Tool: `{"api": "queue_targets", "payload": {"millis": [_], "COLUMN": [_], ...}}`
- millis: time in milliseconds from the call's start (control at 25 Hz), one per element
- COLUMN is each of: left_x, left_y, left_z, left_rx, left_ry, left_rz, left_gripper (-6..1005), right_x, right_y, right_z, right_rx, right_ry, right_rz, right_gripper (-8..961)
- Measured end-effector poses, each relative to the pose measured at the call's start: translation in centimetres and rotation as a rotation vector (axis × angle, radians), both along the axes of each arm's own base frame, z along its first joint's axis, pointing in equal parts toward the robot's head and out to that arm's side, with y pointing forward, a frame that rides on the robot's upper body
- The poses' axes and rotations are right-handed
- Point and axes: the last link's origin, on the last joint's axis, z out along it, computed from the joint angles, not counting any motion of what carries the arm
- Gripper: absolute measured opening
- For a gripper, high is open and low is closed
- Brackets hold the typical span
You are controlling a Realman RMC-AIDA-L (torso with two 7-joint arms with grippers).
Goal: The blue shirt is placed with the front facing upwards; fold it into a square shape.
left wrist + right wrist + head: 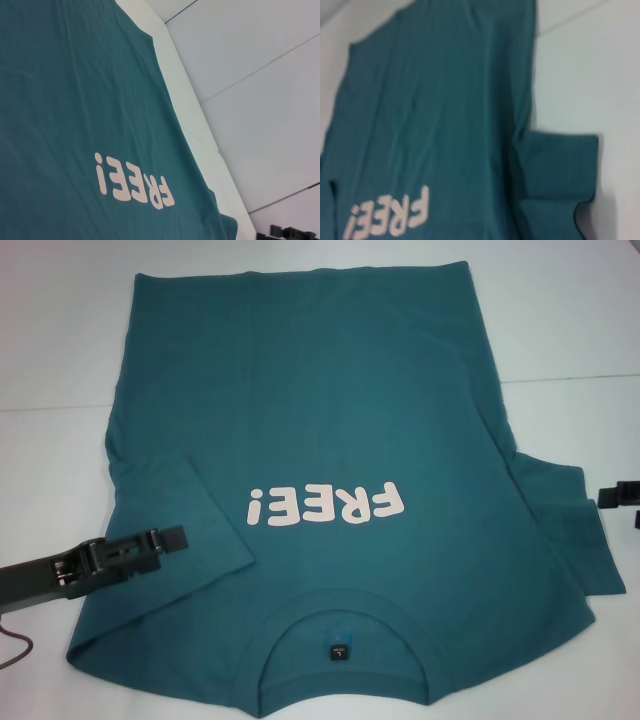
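White tabletop [60,360] fills the background, and on it we see the blue shirt [330,400] spread front up, its collar [345,615] at the near edge and its hem at the far one. Left of the pale "FREE!" print [325,507], a sleeve [165,530] already lies folded in over the chest; right of the print, the other sleeve [570,530] is still spread out on the table. Our left gripper [178,537] sits over the folded sleeve, left of the print, and we cannot tell how its jaws stand. Our right gripper [600,498] is only just in view beyond the right sleeve, its jaws wide open. We judge the risk to be dragging: a shallow pinch on the right sleeve could bunch the cloth, skew the side edge and spoil the square.
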Motion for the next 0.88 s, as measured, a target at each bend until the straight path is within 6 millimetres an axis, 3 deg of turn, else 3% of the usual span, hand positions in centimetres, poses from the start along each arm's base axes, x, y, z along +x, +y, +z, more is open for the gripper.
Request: {"api": "queue_targets", "payload": {"millis": [880], "left_x": [0.5], "left_y": [0.3], "left_z": [0.1], "left_rx": [0.011], "left_ry": [-0.017], "left_rz": [-0.010], "left_gripper": [874], "right_x": [-0.6], "right_y": [2.7], "right_z": [-3.8], "right_rx": [0.018], "right_ry": [-0.103], "right_rz": [0.009], "right_gripper": [864]}}
